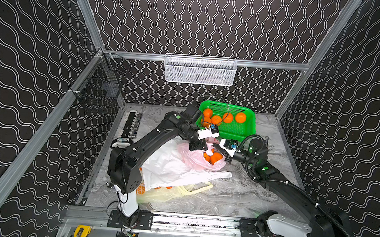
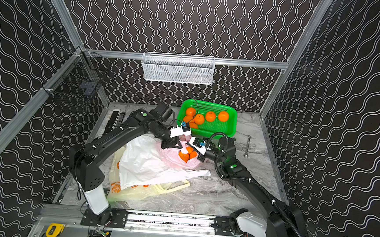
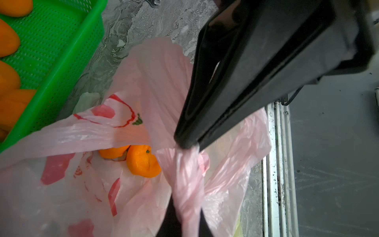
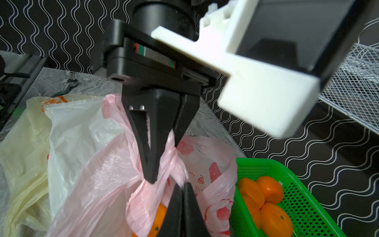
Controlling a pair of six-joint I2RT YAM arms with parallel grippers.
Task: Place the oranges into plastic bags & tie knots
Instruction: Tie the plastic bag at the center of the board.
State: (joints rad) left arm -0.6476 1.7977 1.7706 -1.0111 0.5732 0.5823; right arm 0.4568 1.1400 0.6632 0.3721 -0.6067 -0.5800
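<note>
We found the left gripper (image 3: 186, 141) clamped on a twisted strand of the pink bag (image 1: 195, 160), and the right gripper (image 4: 181, 197) closed on the same strand just beside it. We judged the knot unfinished: both should pull evenly, without tearing the film. The bag sat on the surface (image 1: 236, 195) holding 3 visible oranges (image 2: 183, 157). At least 5 more lay in the green basket (image 1: 236, 131).

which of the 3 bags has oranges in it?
The pink bag, beside the green basket: oranges show in its mouth. The white bag and yellow bag lie flat with no fruit showing.
</note>
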